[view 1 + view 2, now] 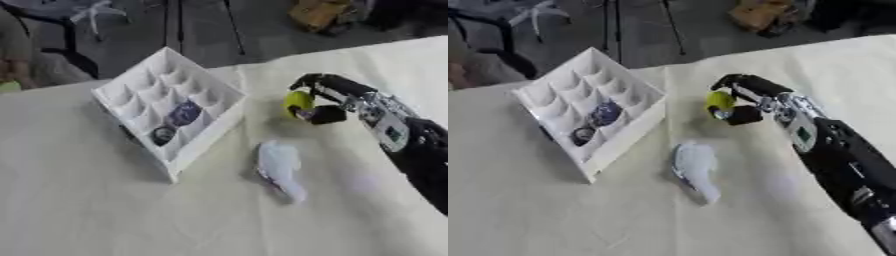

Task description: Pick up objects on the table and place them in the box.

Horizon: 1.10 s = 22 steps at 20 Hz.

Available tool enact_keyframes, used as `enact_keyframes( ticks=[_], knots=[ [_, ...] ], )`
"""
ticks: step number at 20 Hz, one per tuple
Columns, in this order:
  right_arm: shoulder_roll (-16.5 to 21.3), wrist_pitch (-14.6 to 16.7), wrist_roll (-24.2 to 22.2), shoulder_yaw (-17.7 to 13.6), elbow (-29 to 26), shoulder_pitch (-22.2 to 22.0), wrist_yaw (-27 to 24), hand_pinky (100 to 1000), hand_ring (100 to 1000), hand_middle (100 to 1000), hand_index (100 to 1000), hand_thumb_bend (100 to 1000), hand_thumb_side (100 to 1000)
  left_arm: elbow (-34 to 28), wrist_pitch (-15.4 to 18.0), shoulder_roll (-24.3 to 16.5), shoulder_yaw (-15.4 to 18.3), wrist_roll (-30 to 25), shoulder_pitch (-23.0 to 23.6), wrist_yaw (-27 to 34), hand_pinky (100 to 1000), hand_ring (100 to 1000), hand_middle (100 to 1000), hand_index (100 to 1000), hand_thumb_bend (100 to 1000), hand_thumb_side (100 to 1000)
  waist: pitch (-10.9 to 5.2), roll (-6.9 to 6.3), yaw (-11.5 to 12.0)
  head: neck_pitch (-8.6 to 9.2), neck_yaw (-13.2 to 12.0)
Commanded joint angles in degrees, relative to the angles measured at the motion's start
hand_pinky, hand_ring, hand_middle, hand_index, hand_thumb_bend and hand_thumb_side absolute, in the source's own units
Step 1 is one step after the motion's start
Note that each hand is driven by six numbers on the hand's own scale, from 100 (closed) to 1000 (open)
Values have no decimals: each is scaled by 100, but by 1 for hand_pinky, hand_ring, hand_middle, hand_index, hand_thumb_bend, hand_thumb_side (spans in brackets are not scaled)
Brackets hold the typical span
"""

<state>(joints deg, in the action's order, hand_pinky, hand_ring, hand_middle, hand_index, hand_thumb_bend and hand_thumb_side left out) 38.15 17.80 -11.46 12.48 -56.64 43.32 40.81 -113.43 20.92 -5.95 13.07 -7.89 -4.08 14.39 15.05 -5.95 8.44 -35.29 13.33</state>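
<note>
My right hand (325, 98) reaches in from the right, its fingers and thumb curled round a small yellow-green object (297, 102) held above the table, right of the box. The white box (118, 91) with many compartments lies tilted at centre left. A dark blue object (185, 113) and a dark round object (163, 135) sit in two of its compartments. A pale white-blue packet (280, 169) lies on the cloth below the hand. My left hand is out of sight.
A cream cloth (105, 210) covers the table. Beyond its far edge there is a dark floor with chair legs and a yellow-brown thing (319, 12). A person's sleeve (13, 45) shows at the far left.
</note>
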Motion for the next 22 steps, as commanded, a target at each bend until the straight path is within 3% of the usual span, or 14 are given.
enact_keyframes(
  ticks=[1,8,9,12,13,14,15,16,17,19,22],
  knots=[
    [191,42,-212,-9,-35,57,312,849,771,895,917,398,700,-116,8,-54,-8,-36,-19,29,660,634,745,830,157,1000,27,-75,-12,-44,14],
    [146,163,-812,-13,54,27,511,778,758,896,914,405,715,-116,7,-50,-13,-56,-20,39,661,633,745,831,157,1000,17,-95,-56,-31,22],
    [142,178,-877,-14,51,28,510,696,713,884,905,411,698,-116,8,-53,-13,-59,-20,39,661,634,746,832,158,1000,12,-97,-62,-28,24],
    [134,224,-988,-21,24,28,477,625,663,870,893,410,683,-116,11,-58,-13,-62,-23,42,662,634,746,832,158,1000,0,-100,-78,-23,28],
    [132,231,-998,-24,20,24,460,415,489,835,858,336,595,-116,10,-58,-13,-62,-23,43,661,634,745,832,158,1000,-4,-100,-83,-22,28],
    [129,231,-991,-29,18,20,437,415,489,835,858,336,595,-116,9,-60,-13,-62,-22,44,661,634,745,832,158,1000,-9,-101,-89,-23,28],
    [128,220,-973,-37,17,18,416,204,297,793,810,145,357,-116,9,-62,-12,-62,-22,45,662,634,744,832,159,1000,-14,-102,-95,-21,28],
    [129,180,-923,-53,14,17,393,204,297,793,810,145,357,-116,9,-65,-11,-60,-24,46,662,634,744,832,159,1000,-19,-102,-102,-18,29],
    [130,139,-848,-66,0,18,369,124,205,768,783,100,286,-116,8,-67,-10,-58,-25,47,662,632,743,832,160,1000,-25,-102,-111,-12,31],
    [136,68,-611,-80,-56,16,319,100,153,758,761,100,249,-116,6,-70,-8,-54,-28,49,662,632,743,833,161,1000,-33,-102,-131,-1,34],
    [159,14,-100,-99,-237,20,178,100,137,759,767,100,258,-116,5,-80,-5,-47,-42,51,662,632,743,833,162,1000,-51,-101,-188,10,26]
  ],
)
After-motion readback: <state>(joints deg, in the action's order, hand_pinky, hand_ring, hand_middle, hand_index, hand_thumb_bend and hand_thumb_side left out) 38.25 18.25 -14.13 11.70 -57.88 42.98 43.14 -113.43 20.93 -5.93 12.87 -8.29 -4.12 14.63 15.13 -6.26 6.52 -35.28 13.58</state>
